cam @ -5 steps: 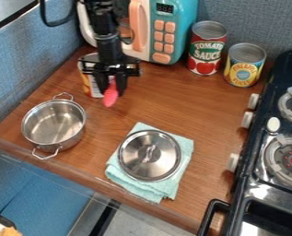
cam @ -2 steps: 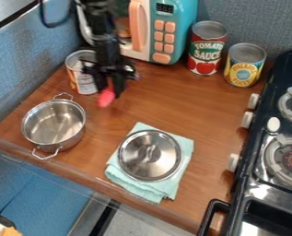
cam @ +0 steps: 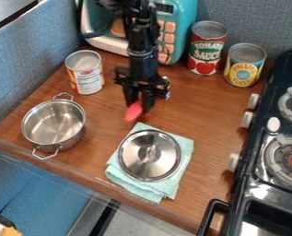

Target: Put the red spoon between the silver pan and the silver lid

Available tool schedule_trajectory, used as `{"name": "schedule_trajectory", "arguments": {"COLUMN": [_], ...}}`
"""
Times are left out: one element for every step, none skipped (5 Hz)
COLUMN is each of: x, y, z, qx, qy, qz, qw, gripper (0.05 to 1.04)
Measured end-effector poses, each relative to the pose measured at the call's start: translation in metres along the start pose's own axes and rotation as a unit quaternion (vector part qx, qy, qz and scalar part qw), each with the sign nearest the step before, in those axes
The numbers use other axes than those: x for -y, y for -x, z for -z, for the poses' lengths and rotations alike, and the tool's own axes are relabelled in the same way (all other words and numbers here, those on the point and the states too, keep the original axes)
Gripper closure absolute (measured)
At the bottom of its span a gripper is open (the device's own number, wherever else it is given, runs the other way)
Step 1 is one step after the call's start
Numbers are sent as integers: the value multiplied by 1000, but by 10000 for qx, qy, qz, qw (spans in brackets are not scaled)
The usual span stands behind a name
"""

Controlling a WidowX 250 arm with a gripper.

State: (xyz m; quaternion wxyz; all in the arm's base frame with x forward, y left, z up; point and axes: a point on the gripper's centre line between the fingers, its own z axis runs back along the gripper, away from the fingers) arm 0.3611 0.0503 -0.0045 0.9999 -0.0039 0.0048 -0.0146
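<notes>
The brown wooden counter carries the scene, with the black two-finger gripper hanging over its far middle part. The light-teal cloth lies nearer, slightly right of centre. The silver two-handled metal pan sits to the left (its inside is bare), and the round silver metal lid rests on the cloth. The smallest piece, the red spoon, is clamped between the gripper's fingers, its visible red end pointing down and slightly to the near left, just beyond the lid's far edge.

What matters now is where the gap lies: from the spoon, it is to the left and nearer, the strip of wood between the pan's right side and the cloth. The next move would likely go that way, then down; too little leftward travel could leave the spoon on the cloth or lid.
</notes>
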Motion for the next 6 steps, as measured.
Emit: {"name": "schedule_trajectory", "arguments": {"x": [-13,-26,-26,-24,-22,-13], "y": [3,8,11,13,15,15], "z": [3,5,5,4,5,-14], "qx": [63,16,11,-67,-155,-56], "qy": [-42,-75,-98,-25,-69,-204], "qz": [-38,-144,-78,-76,-37,128], "qw": [10000,9999,9999,9999,9998,9997], "gripper": [677,677,609,304,86,82]}}
